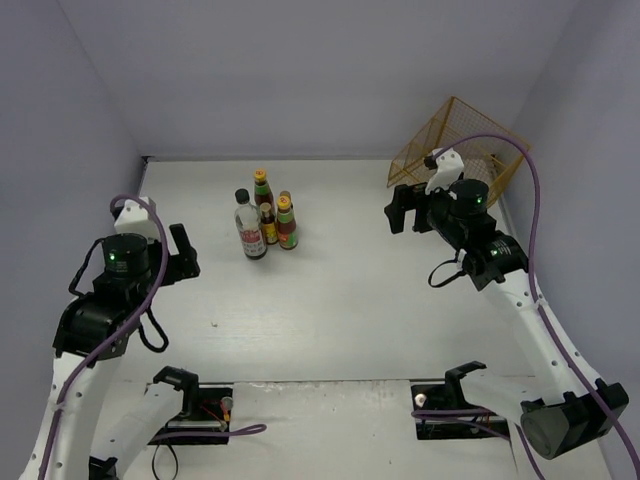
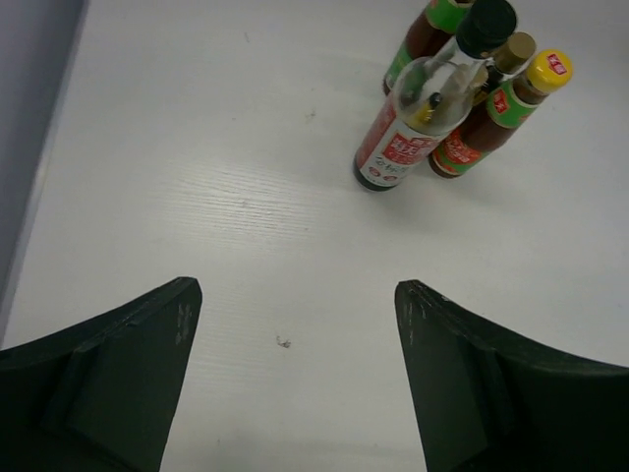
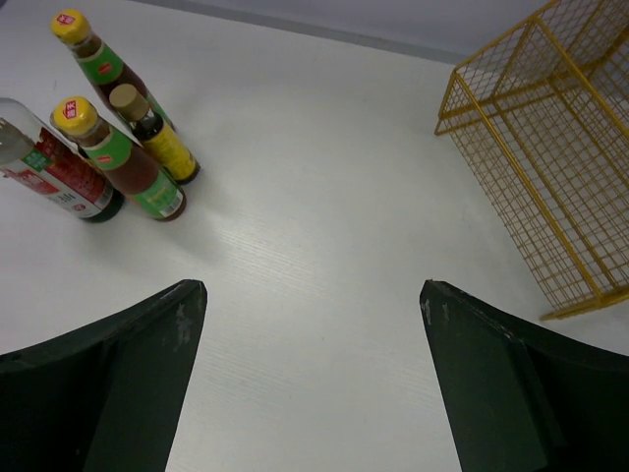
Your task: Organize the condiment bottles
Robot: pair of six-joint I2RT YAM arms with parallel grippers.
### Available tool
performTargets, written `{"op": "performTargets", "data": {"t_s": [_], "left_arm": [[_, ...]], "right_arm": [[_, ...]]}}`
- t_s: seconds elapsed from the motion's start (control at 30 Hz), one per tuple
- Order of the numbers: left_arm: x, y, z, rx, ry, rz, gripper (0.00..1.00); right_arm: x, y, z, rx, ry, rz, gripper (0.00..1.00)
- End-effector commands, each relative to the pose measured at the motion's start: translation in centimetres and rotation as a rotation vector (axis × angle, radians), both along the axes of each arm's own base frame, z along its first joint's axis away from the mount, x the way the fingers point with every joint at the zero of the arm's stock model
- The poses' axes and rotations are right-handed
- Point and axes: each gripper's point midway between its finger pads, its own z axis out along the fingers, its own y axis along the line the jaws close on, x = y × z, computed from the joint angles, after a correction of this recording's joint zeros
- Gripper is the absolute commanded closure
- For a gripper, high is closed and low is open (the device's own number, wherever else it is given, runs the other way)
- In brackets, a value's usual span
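The condiment bottles stand upright in a tight cluster at the back left of the table. The clear black-capped bottle (image 1: 250, 228) (image 2: 401, 138) (image 3: 61, 179) is at the cluster's front left. Two dark red yellow-capped bottles (image 1: 262, 186) (image 1: 287, 224) (image 3: 102, 63) (image 3: 126, 159) flank a short brown yellow-labelled bottle (image 1: 268, 224) (image 3: 163, 140) (image 2: 511, 51). A second brown one does not clearly show. My left gripper (image 1: 186, 252) (image 2: 297, 287) is open and empty, left of the cluster. My right gripper (image 1: 400, 210) (image 3: 313, 287) is open and empty, to its right.
A yellow wire basket (image 1: 455, 150) (image 3: 550, 147) lies tilted at the back right corner, just behind my right arm. Walls close the table at the back and both sides. A small dark speck (image 2: 282, 341) lies on the white tabletop (image 1: 340, 290).
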Motion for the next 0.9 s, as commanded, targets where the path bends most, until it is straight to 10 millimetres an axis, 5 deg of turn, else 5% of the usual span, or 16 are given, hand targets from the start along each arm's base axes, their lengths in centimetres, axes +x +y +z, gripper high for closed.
{"op": "performTargets", "data": {"t_s": [0.0,0.17,0.43,0.87], "left_arm": [[3.8,-3.8,1.4,-0.083,-0.081,-0.145,0.20],[8.8,-7.3,1.4,-0.131,-0.136,-0.264,0.20],[14.9,-9.5,-0.3,-0.088,-0.161,-0.335,0.20],[20.4,-10.7,-1.6,-0.040,-0.199,-0.349,0.38]], "right_arm": [[1.1,1.2,4.7,0.067,-0.139,0.035,0.04],[0.7,1.2,4.3,0.065,-0.134,0.046,0.03],[-0.5,1.2,3.5,0.062,-0.109,0.069,0.02],[-1.2,0.5,3.1,0.049,-0.092,0.045,0.01]]}}
